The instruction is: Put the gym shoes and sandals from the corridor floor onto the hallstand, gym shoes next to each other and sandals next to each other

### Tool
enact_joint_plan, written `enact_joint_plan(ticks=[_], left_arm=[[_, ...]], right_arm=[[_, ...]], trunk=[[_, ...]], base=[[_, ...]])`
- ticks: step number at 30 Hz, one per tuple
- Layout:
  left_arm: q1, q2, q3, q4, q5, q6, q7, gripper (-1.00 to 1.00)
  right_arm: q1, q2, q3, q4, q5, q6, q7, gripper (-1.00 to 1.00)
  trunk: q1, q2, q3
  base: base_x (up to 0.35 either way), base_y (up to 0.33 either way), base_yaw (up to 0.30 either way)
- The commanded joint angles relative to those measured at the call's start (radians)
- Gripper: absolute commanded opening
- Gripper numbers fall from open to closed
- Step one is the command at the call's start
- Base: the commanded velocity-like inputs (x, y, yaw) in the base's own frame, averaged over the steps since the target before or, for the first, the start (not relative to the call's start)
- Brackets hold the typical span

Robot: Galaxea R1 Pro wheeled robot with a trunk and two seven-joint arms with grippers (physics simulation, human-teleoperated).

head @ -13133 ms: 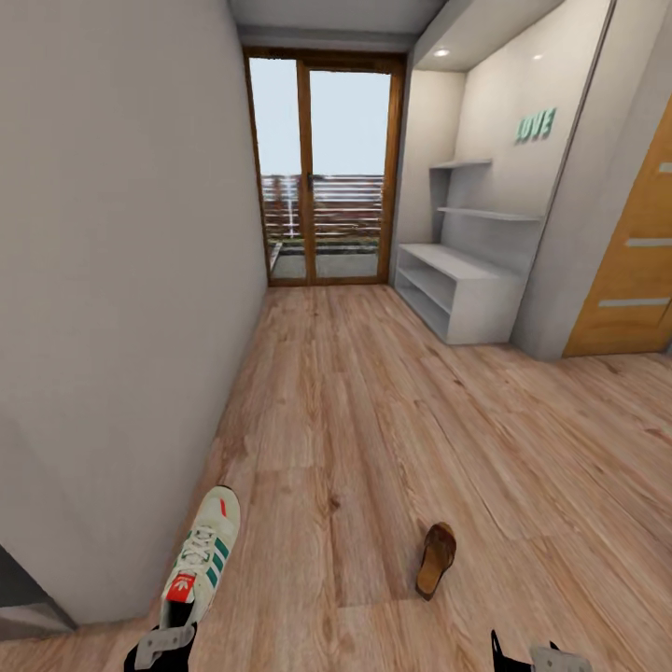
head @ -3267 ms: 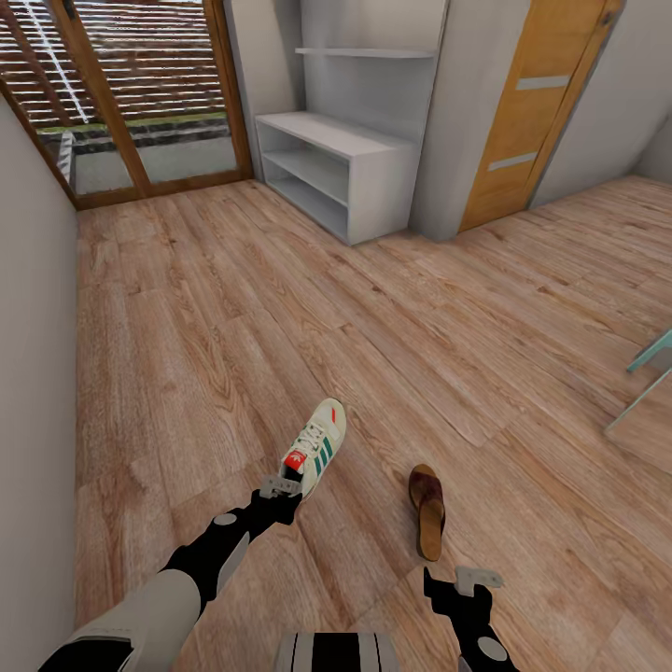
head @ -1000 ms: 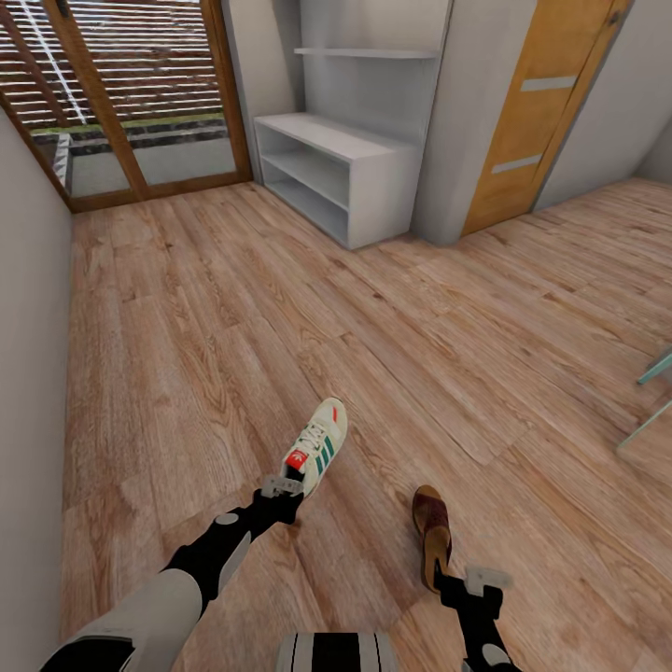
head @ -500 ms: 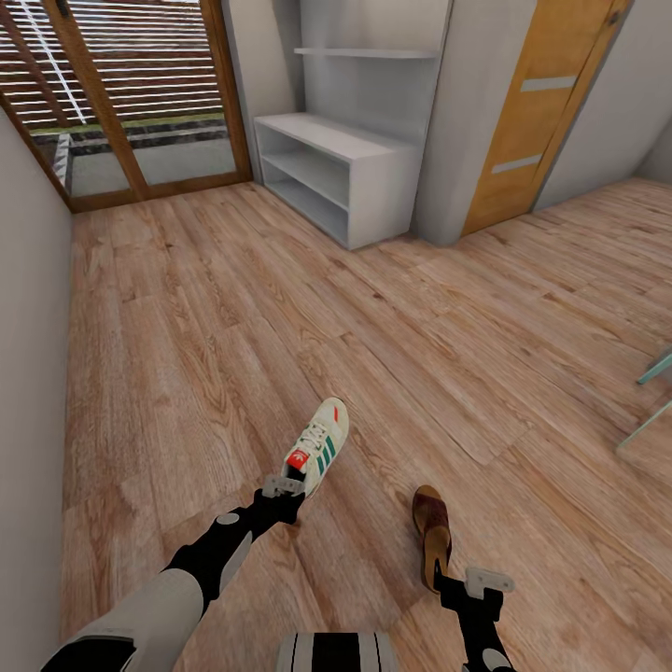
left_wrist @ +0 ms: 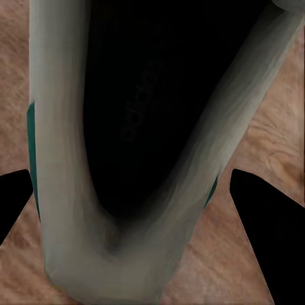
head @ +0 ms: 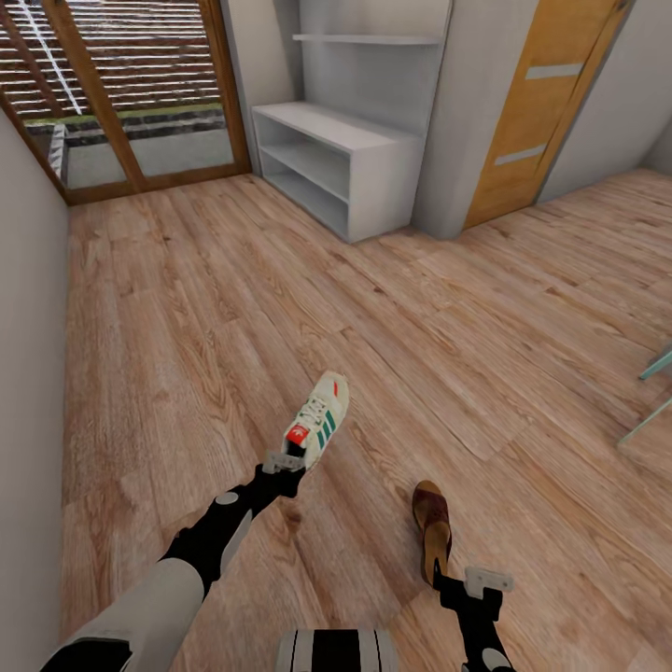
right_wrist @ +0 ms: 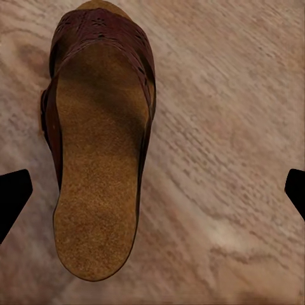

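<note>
On the corridor floor (head: 187, 317), hallstand (head: 359, 173) beside an orange door (head: 541, 103).

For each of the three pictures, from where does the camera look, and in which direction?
Head view: from the robot's head, forward and down over the floor; both arms, shoe rack ahead.
Left wrist view: on the left arm, looking into the sneaker heel opening; dark fingers at each side.
Right wrist view: on the right arm, down on the sandal; fingers at the edges.
Shared with the head view: sneaker, sandal.

grey walls (head: 28, 308), orange door (head: 541, 103), glazed wood-framed doors (head: 121, 93).
</note>
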Motion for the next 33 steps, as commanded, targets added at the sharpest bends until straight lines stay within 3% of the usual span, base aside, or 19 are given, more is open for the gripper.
enact_joint_plan(ticks=[1, 8, 18, 28, 33], left_arm=[[0.0, -0.001, 0.0, -0.012, -0.012, 0.0, -0.008, -1.0], [-0.001, -0.005, -0.003, -0.095, -0.013, 0.012, -0.052, -1.0], [-0.01, -0.005, -0.046, -0.156, -0.012, 0.083, -0.062, -1.0], [-0.003, -0.005, -0.048, -0.167, -0.012, 0.093, -0.062, -1.0], [-0.002, -0.004, -0.052, -0.167, -0.012, 0.093, -0.062, -1.0]], right_arm=[[-0.001, 0.0, 0.009, 0.0, -0.008, -0.003, -0.005, 1.0], [-0.001, 0.009, 0.009, -0.001, -0.007, -0.003, -0.005, 1.0], [-0.001, 0.013, 0.008, -0.002, -0.007, -0.002, -0.005, 1.0], [-0.001, 0.013, 0.008, -0.002, -0.008, -0.004, -0.005, 1.0], [-0.001, 0.013, 0.008, -0.001, -0.008, -0.003, -0.005, 1.0]], trunk=[[0.0, 0.0, -0.001], [0.0, 0.0, -0.01], [0.004, -0.002, -0.048], [0.004, -0.002, -0.054], [0.006, -0.003, -0.073]], base=[[0.0, 0.0, 0.0], [0.0, 0.0, 0.0], [0.0, 0.0, 0.019], [0.0, 0.0, 0.047], [0.0, 0.0, 0.01]])
